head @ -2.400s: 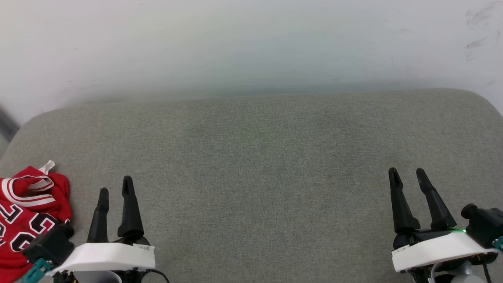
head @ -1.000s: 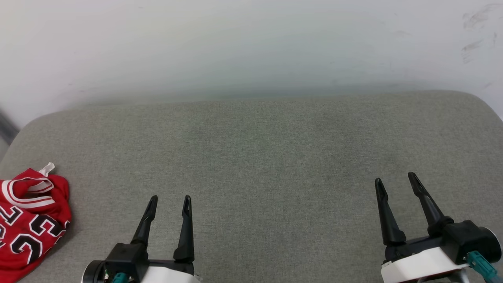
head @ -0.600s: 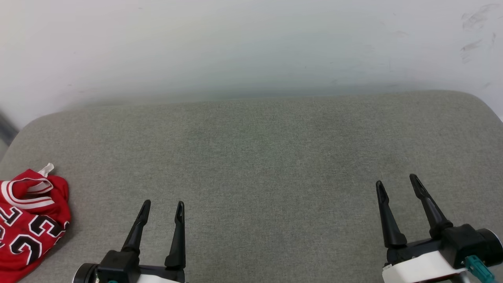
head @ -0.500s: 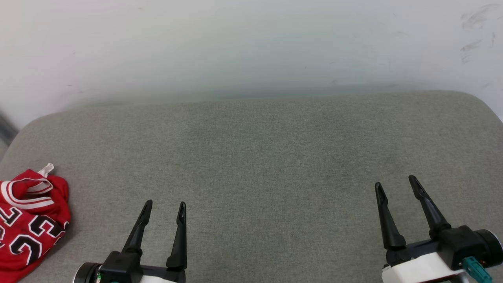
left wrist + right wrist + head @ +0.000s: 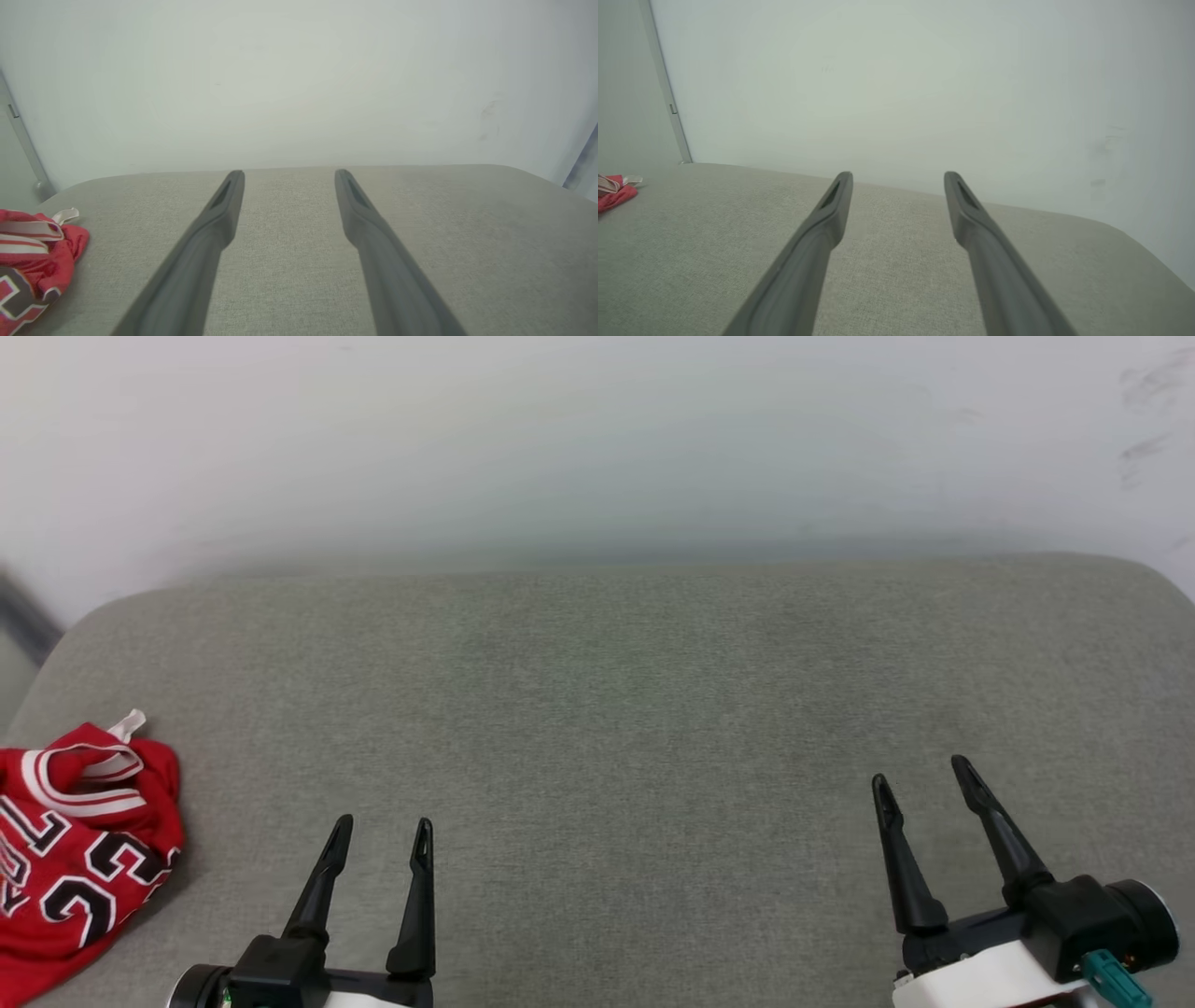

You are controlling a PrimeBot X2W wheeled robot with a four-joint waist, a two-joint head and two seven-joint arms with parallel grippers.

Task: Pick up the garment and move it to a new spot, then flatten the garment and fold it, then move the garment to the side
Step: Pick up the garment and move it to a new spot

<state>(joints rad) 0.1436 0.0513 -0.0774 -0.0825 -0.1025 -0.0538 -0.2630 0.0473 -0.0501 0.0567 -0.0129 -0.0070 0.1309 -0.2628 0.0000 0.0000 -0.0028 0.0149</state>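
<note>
The garment (image 5: 79,840), a red jersey with red-white striped trim and black white-outlined lettering, lies bunched at the far left edge of the grey cushioned surface (image 5: 616,709). In the left wrist view the garment (image 5: 32,261) lies at the lower left, and in the right wrist view the garment (image 5: 614,191) is a small red patch at the far left. My left gripper (image 5: 383,829) stands open to the right of the garment, apart from it, nothing between its fingers. My right gripper (image 5: 922,775) is open at the lower right, also holding nothing.
A pale wall (image 5: 597,439) rises just behind the cushioned surface. The surface's rounded corners show at the back left and back right. A grey vertical strip (image 5: 668,93) runs up the wall at the left.
The whole head view has shifted slightly, so the camera moved. Since the earliest frame my left gripper has drawn away from the garment to the right; over the last second both grippers barely moved and stayed open.
</note>
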